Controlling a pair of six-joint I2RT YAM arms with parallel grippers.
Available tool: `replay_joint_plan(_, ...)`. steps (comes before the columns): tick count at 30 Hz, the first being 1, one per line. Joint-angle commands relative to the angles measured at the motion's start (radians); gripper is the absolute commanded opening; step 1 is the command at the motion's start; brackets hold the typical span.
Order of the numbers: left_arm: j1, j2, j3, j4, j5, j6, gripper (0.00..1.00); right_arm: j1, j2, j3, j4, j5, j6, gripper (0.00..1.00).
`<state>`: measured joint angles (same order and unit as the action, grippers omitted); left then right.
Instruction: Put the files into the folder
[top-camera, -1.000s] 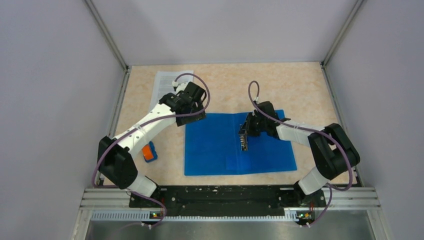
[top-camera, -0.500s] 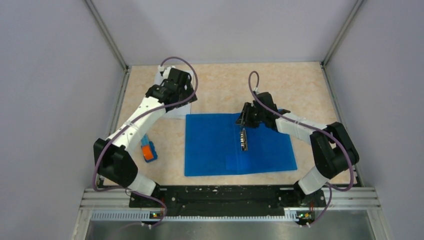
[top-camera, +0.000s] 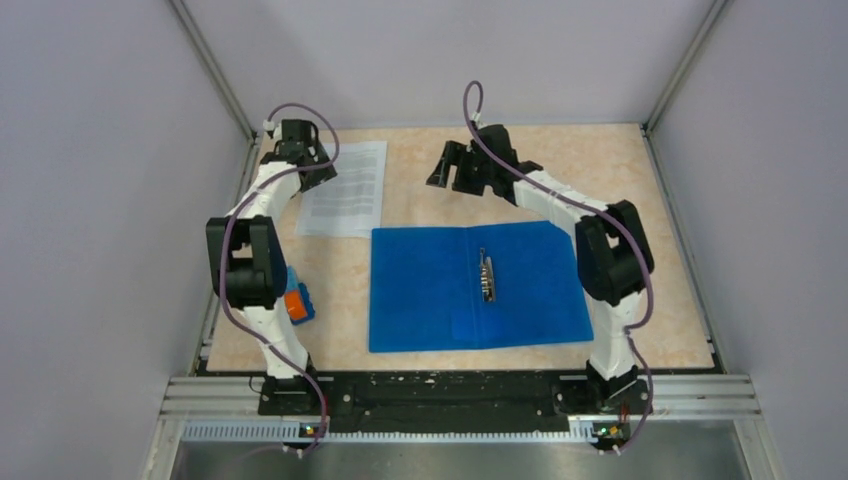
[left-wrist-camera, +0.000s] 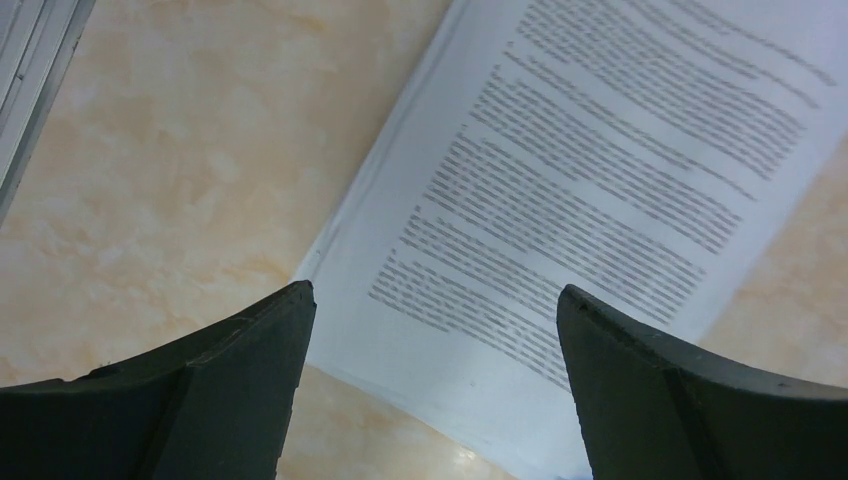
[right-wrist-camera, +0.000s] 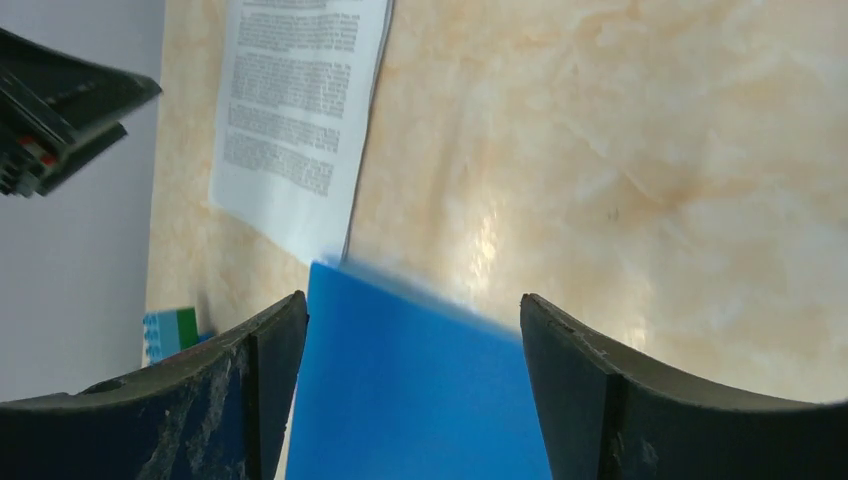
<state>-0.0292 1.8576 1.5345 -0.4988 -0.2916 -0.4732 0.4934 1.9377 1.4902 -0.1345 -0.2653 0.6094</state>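
The blue folder (top-camera: 430, 290) lies open and flat on the tabletop, in the middle and closer to the near edge, with its metal clip (top-camera: 487, 278) running along the centre fold. The printed sheets of paper (top-camera: 345, 190) lie flat toward the far left corner. Their near right corner meets the folder's far left corner, though whether the two overlap cannot be told. The left gripper (left-wrist-camera: 435, 292) hangs above the far left corner with its jaws spread wide and nothing between them. In its wrist view the left edge of the paper lies below the gap, and the fingers are clear of the sheets. The right gripper (right-wrist-camera: 412, 300) hovers near the middle of the far edge, beyond the folder, jaws also spread and empty. Its wrist view looks down on the folder's far left corner and the paper beside it. A small orange-and-blue block (top-camera: 297, 303) sits near the left edge, beside the left arm.
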Motion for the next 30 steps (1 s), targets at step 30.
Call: replay_joint_plan(30,0.139,0.502,0.422,-0.136,0.444,0.003,0.91,0.135,0.651,0.736,-0.076,0.038,0.019,0.87)
